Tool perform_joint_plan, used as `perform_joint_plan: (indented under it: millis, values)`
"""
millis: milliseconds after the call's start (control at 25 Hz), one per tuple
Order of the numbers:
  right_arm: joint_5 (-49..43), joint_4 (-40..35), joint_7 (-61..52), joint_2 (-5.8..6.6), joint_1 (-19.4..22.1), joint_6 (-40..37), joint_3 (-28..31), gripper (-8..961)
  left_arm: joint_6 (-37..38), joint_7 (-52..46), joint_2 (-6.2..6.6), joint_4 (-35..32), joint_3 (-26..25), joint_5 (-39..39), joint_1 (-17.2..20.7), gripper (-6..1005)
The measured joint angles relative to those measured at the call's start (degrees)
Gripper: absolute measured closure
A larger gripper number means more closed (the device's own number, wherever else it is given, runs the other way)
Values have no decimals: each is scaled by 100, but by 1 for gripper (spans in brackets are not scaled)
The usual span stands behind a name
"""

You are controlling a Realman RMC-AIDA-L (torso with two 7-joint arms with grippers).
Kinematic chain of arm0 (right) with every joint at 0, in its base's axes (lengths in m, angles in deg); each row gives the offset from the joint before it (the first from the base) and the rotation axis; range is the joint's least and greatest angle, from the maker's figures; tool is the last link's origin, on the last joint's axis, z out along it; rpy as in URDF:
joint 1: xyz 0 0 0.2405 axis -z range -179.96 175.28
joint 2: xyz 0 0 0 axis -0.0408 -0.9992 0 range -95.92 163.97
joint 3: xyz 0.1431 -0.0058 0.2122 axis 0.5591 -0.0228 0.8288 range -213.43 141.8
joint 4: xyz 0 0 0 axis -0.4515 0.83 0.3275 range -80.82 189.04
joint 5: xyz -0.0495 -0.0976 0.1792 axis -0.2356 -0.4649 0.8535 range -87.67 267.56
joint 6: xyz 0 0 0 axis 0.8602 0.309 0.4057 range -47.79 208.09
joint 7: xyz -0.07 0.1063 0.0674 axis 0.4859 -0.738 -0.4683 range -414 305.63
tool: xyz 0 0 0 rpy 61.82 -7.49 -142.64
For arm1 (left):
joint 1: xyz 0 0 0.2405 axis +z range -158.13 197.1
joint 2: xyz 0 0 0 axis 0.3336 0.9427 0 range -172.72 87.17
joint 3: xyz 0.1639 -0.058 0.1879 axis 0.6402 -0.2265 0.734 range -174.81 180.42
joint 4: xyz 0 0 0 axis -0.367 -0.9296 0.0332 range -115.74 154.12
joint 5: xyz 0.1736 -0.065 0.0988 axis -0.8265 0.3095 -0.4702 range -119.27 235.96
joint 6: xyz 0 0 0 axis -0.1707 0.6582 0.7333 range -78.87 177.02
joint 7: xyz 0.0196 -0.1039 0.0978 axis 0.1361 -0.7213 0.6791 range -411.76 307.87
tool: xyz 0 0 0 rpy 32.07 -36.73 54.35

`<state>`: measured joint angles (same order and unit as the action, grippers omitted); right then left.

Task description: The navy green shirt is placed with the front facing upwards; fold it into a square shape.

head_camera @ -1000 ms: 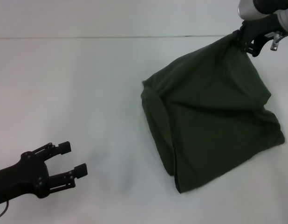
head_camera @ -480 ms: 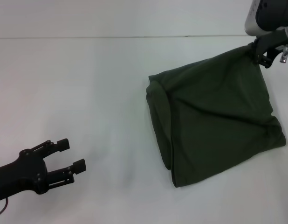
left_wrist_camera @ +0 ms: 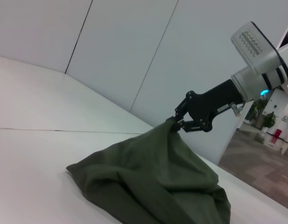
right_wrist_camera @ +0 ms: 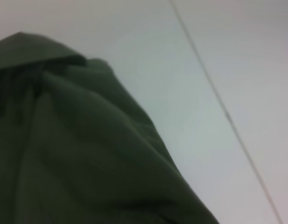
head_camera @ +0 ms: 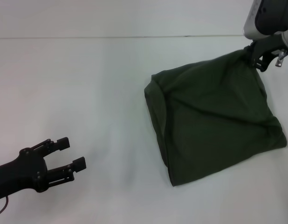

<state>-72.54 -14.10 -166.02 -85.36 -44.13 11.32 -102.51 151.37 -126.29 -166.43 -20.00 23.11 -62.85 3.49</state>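
At far right, right hand [head_camera: 254, 55] gripping shirt [head_camera: 214, 116] corner

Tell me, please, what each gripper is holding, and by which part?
The right gripper pinches the navy green shirt by its far corner, lifted off the table. The left gripper is open, holding nothing.

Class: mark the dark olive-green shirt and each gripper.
Dark olive-green cotton shirt [head_camera: 214, 119]: head view, middle of the cloth.
Right gripper [head_camera: 252, 56]: head view, fingertips pinching a shirt corner.
Left gripper [head_camera: 72, 154]: head view, between open fingers.

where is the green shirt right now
In the head view the navy green shirt lies bunched on the right half of the white table, its far corner lifted by the right tool.
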Motion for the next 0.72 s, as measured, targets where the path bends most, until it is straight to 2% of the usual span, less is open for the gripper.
perform_joint_plan:
  millis: [160, 360, 440, 720]
  values:
    - [-175, 55, -26, -10, -72, -133, 36, 797, 15, -19, 0, 0, -15, 0, 29, 100]
    - [-239, -358, -96, -24, 0, -359, 51, 776, 25, -7, -5, 5, -18, 0, 48, 99]
    - [-222, -496, -105, -23, 20, -468, 74, 527, 25, 2, -6, 18, -18, -1, 50, 99]
    - [-30, -866, -553, -65, 35, -1105, -90, 262, 61, 83, -9, 27, -14, -1, 65, 99]
